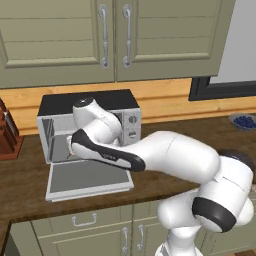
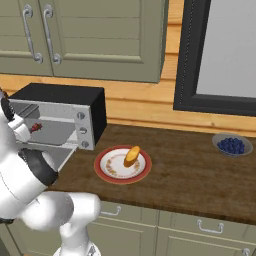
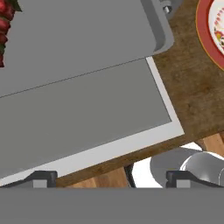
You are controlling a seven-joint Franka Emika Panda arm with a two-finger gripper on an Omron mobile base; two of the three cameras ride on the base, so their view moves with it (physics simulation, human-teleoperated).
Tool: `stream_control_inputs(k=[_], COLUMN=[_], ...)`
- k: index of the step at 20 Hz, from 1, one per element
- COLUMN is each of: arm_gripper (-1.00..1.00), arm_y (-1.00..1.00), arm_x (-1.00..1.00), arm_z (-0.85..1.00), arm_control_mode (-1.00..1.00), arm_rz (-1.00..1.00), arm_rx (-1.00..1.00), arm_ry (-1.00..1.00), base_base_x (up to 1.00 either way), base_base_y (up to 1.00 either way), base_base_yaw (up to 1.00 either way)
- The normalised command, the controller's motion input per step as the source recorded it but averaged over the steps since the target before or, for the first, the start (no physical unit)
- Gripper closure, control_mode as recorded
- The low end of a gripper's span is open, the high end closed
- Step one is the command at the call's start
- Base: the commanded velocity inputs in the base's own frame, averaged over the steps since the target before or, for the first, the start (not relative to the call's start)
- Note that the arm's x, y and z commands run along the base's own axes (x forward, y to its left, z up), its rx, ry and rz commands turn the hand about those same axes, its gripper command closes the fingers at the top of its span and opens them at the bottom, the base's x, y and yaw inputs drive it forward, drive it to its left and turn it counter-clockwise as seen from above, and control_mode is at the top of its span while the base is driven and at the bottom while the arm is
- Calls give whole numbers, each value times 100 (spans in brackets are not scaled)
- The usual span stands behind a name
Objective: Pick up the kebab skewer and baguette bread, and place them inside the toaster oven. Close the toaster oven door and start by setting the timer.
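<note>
Jaws spread wide and empty, next up the baguette bread (image 2: 132,155), probably light and crushable, so I'd pinch mid-crust.

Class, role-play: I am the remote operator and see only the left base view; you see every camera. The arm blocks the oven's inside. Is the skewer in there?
Observer: Yes. The right base view shows the skewer inside the oven.
Operator: Where is the bread?
Observer: The bread lies on a plate, right of the oven.
Operator: And the gripper?
Observer: In the hand view the gripper is open and empty, over the lowered door.
</note>
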Motion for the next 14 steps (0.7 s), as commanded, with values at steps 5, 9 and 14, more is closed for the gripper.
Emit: stream_control_inputs(k=[5, 9, 14], arm_gripper=[-100, -100, -100], arm_y=[-100, -100, -100], arm_x=[-65, -32, 0], arm_z=[20, 17, 5], arm_control_mode=[-100, -100, -100], arm_rz=[-2, 0, 1], arm_rx=[0, 0, 0], arm_ry=[0, 0, 1], base_base_x=[0, 0, 0], base_base_y=[0, 0, 0], base_base_yaw=[0, 0, 0])
